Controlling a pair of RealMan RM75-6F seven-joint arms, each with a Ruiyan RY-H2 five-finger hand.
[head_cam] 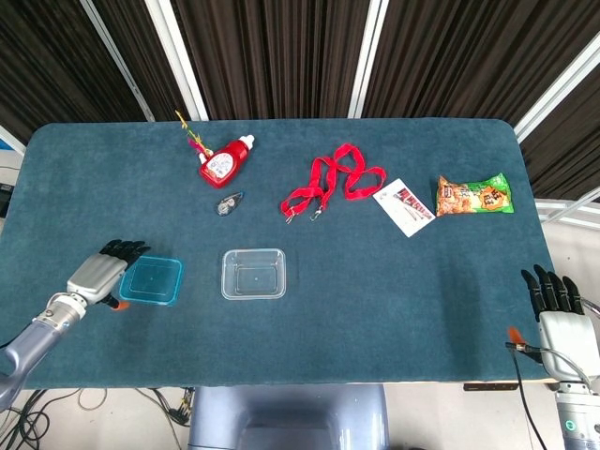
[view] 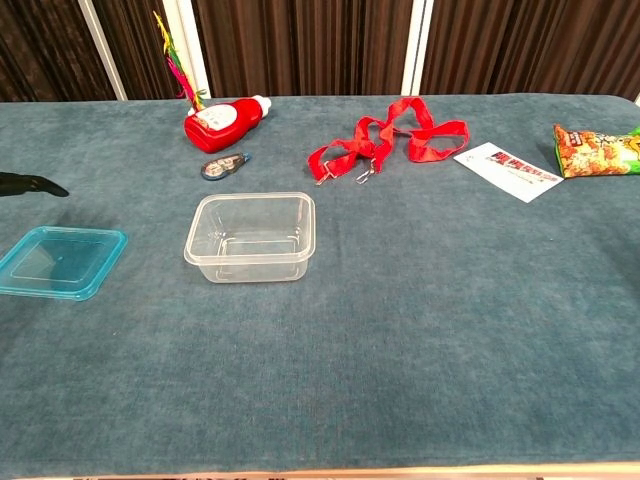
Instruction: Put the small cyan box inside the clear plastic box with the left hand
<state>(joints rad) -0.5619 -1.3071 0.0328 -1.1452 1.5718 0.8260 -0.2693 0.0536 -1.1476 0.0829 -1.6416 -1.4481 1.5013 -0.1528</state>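
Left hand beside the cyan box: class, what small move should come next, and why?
Probably ease the left hand a little rightward over the small cyan box and close on its rim. The hand sits open at the box's left edge, holding nothing, and the clear plastic box stands empty just beyond.

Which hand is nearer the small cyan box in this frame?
Left. The left hand sits right beside the small cyan box, at its left edge; the right hand is far across the table at the near right corner.
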